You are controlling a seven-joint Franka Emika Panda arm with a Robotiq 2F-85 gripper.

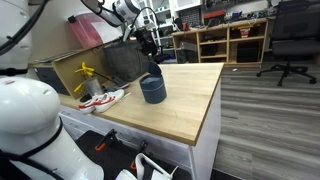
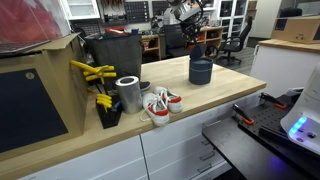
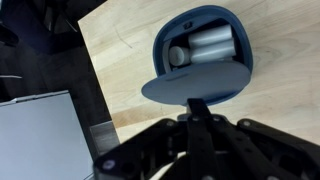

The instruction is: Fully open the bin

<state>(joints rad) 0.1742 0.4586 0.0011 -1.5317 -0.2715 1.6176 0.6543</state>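
Bright, even indoor light in both exterior views. Soft shadow at foot of bin [image 1: 152,90] on table [image 1: 190,115]. Wrist view blurry; gripper [image 3: 195,108] dark, out of focus.

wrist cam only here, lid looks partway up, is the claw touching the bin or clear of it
Observer: In an exterior view the claw hangs above the bin, shut on the edge of its raised lid.
Operator: anything close by that i could bump
Observer: A pair of sneakers and a metal can sit farther along the table, well apart from the bin.
Operator: and behind it
Observer: A large dark tote stands beyond the bin, not touching it.
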